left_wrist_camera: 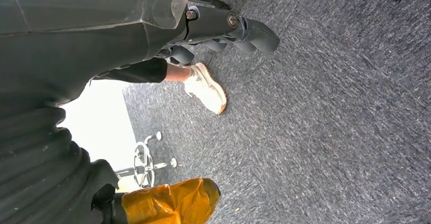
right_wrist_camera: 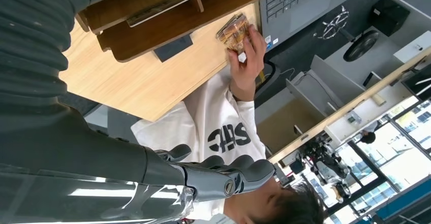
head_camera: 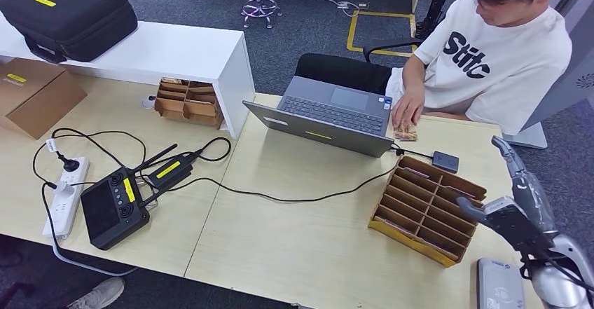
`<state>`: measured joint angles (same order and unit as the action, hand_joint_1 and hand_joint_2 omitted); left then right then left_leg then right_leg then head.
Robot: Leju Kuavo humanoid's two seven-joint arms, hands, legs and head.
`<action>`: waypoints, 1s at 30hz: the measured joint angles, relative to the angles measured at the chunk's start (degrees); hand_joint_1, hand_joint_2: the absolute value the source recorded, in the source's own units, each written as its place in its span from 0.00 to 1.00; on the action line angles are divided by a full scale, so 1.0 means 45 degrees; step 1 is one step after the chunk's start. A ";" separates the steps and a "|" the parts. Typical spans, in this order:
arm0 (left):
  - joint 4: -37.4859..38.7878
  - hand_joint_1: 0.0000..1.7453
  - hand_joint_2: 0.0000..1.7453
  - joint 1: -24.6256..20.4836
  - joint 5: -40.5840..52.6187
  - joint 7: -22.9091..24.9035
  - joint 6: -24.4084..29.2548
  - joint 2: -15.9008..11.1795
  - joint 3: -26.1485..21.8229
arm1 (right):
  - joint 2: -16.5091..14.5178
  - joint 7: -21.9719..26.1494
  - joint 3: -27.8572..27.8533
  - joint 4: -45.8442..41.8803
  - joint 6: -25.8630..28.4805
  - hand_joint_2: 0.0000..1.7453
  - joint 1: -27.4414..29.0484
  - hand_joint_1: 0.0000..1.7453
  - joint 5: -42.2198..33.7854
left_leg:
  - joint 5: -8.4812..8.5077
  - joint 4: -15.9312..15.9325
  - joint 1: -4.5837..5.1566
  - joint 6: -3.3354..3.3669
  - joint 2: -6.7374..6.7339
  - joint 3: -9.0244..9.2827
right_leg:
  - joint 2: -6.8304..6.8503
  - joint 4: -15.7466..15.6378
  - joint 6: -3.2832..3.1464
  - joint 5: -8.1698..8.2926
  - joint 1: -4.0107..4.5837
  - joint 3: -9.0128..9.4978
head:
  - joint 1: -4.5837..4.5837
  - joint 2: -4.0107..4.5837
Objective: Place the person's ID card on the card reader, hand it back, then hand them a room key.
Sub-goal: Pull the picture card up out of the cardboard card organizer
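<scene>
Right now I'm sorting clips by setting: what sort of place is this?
Likely an office set up as a mock check-in desk: a laptop and a slotted card rack on a wooden table, grey carpet, and a person seated opposite.

Laptop point(head_camera: 328, 113) behind slotted organizer point(head_camera: 427, 207) — card reader point(head_camera: 500, 284) right of organizer, at table's point(head_camera: 294, 239) near edge.

The person's white T-shirt point(head_camera: 501, 50) bears a black word that reads roughly "Stitc" across the chest, its end hidden by a fold, while the yellow labels on the black case point(head_camera: 66, 13) and controller point(head_camera: 112, 207) are too small to read.
</scene>
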<state>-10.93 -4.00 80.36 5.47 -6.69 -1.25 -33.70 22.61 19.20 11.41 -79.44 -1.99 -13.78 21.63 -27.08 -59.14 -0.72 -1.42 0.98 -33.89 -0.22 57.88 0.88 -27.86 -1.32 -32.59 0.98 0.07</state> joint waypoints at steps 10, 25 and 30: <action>0.0000 0.00 1.00 -0.0339 0.0864 -0.0176 -0.0216 0.0035 0.0347 | -0.0644 -0.0908 0.1275 0.0919 0.1596 1.00 -0.0287 0.00 0.2556 | 0.0003 0.0001 -0.0002 -0.0002 -0.0001 0.0002 | -0.0001 0.0010 -0.0001 0.0001 0.0002 0.0001 | 0.0000 0.0000; 0.0000 0.00 1.00 -0.0399 0.1027 -0.0176 -0.0198 0.0092 0.0981 | -0.1551 -0.1865 0.2203 0.2263 0.4186 1.00 -0.0913 0.00 0.4517 | 0.0003 0.0000 -0.0001 -0.0002 0.0000 0.0001 | 0.0000 0.0010 -0.0001 0.0000 0.0000 0.0001 | 0.0000 0.0000; 0.0000 0.00 1.00 -0.0397 0.1036 -0.0176 -0.0190 0.0092 0.1235 | -0.1702 -0.2062 0.2214 0.2730 0.4591 1.00 -0.1034 0.00 0.4773 | 0.0003 0.0000 -0.0001 -0.0003 0.0000 0.0000 | 0.0000 0.0010 -0.0001 0.0000 0.0001 0.0000 | 0.0000 0.0000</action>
<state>-10.93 -5.79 85.02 4.68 -7.55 -0.83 -28.14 14.94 9.92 21.37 -67.16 18.67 -18.43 43.11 -27.06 -59.14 -0.73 -1.43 0.98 -33.89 -0.21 57.92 0.88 -27.86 -1.32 -32.59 0.98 0.07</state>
